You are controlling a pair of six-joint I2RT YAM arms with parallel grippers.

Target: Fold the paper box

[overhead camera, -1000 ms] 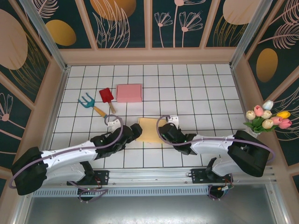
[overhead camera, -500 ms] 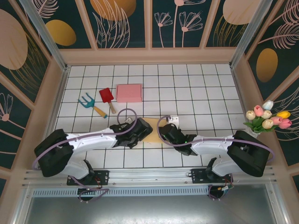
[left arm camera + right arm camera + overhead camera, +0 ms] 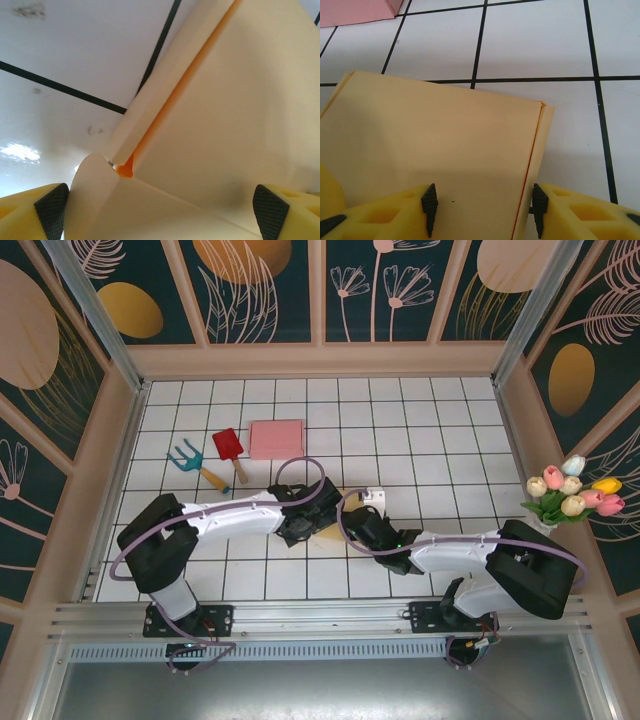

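The paper box (image 3: pixel 435 135) is a flat, pale yellow cardboard blank lying on the white tiled table between the two arms. A narrow side flap (image 3: pixel 536 145) runs along its right edge, with an orange crease. My right gripper (image 3: pixel 484 202) stands partly open over the box's near end, its left pad above the panel and its right pad at the flap edge. My left gripper (image 3: pixel 160 212) is wide open right over a corner where the panels and a raised flap (image 3: pixel 165 85) meet. From above, the left gripper (image 3: pixel 312 512) covers most of the box (image 3: pixel 327 536), and the right gripper (image 3: pixel 358 525) is beside it.
A pink box (image 3: pixel 276 438) lies behind, with a red toy shovel (image 3: pixel 228 447) and a blue toy rake (image 3: pixel 185 455) to its left. A small white piece (image 3: pixel 375 496) is part of the right gripper. Tulips (image 3: pixel 572 490) stand at the right wall.
My left arm has swung right and forward from the box's left side to directly over it, hiding most of the cardboard. The right arm has stayed put.
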